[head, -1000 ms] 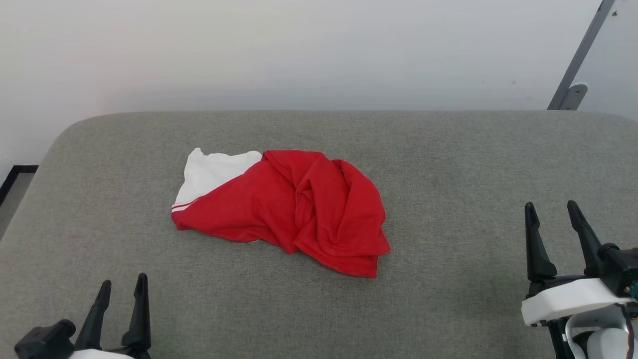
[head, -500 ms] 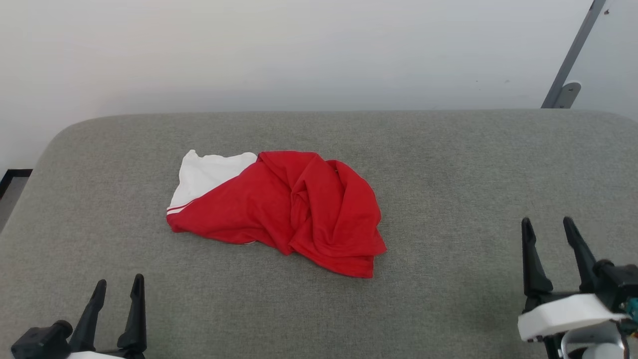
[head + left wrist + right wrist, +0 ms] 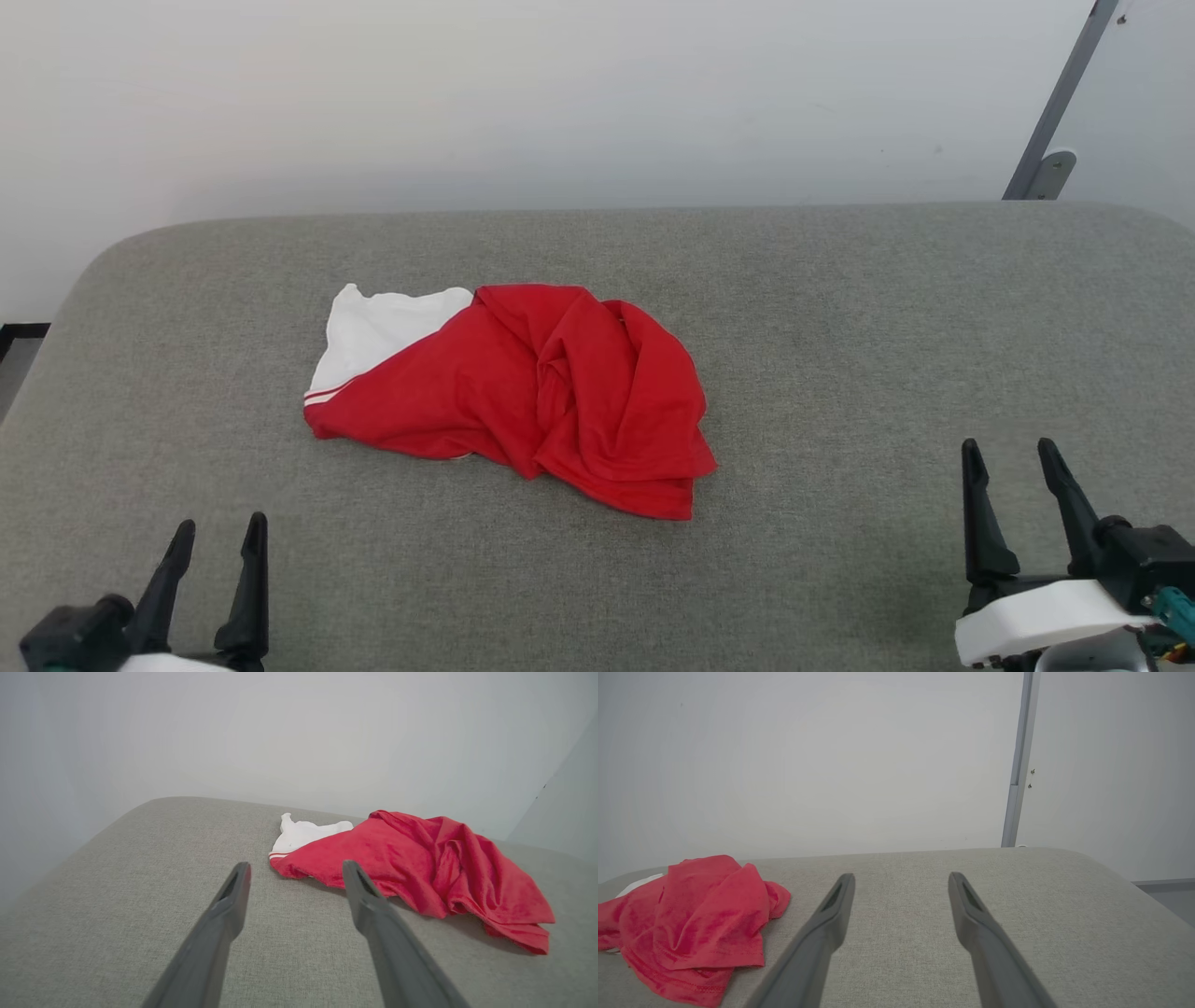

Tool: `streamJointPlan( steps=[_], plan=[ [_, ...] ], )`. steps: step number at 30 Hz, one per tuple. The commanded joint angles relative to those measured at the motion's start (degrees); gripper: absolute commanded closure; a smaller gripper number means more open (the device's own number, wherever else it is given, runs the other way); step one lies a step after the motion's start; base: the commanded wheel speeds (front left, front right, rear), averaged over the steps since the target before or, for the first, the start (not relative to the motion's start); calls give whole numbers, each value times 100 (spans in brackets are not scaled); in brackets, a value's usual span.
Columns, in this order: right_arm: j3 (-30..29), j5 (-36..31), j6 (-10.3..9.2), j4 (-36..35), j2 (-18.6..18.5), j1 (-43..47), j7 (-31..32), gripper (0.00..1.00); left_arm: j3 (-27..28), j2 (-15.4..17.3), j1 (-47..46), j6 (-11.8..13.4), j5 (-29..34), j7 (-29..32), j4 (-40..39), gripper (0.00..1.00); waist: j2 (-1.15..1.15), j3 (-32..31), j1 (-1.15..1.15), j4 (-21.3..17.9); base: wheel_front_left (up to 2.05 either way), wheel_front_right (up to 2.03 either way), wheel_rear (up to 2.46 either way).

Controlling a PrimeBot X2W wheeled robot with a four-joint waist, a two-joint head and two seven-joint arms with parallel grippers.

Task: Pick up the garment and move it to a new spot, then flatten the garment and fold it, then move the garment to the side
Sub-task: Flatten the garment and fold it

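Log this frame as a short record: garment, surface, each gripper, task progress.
garment: red thin-fabric T-shirt with white sleeve, crumpled in a heap, mid-surface
surface: grey woven padded top
left gripper: open, empty, apart from the T-shirt
right gripper: open, empty, apart from the T-shirt
progress: pickup not yet begun

Thin, soft matt cloth garment [image 3: 523, 392] lies crumpled on coarse grey woven upholstery [image 3: 840, 355]

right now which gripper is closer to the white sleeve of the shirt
The left gripper: the white sleeve is at the left end of the garment, on its side. The right gripper sits beyond the red end.
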Motion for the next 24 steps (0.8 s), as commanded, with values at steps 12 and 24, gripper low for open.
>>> streamJointPlan(
  steps=[12,24],
  plan=[
    [380,5,0,-48,-107,-362,-48,0,-911,1116,-1546,-16,-755,789,377,0,0,431,0,-291,0,0,0],
    [720,-34,0,-113,-94,-1037,-41,0,-2253,1925,-3591,-11,-2160,2925,915,0,0,1287,0,-836,0,0,0]
  ],
)
